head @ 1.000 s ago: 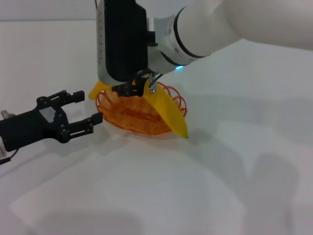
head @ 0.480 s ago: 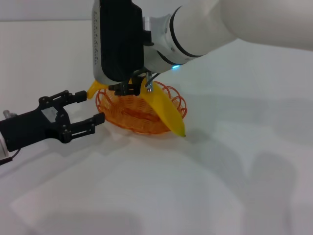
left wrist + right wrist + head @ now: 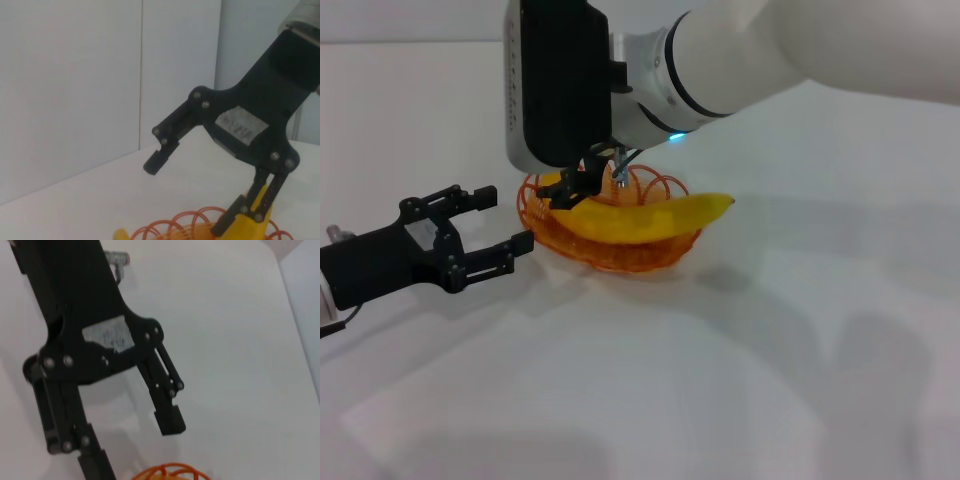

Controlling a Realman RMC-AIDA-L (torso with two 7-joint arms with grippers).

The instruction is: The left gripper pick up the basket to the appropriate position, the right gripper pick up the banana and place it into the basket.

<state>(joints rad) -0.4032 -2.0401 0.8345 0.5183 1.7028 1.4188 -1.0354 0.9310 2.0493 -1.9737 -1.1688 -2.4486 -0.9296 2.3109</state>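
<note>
The orange wire basket (image 3: 618, 258) stands on the white table. The yellow banana (image 3: 640, 220) lies level across it, one tip past the rim on the right. My right gripper (image 3: 592, 186) hangs over the basket's left part, open, with one finger close to the banana. The left wrist view shows that gripper (image 3: 187, 197) spread wide above the basket (image 3: 192, 225) and the banana (image 3: 250, 229). My left gripper (image 3: 505, 217) is open and empty just left of the basket, apart from it. It also shows in the right wrist view (image 3: 135, 450), above the basket rim (image 3: 170, 472).
The white table (image 3: 720, 380) stretches out in front and to the right of the basket. The right arm's white forearm (image 3: 770, 50) spans the upper right of the head view.
The banana has gone from hanging steeply over the basket's front rim to lying level across the basket. The right gripper has shifted slightly left. The left gripper has not moved.
</note>
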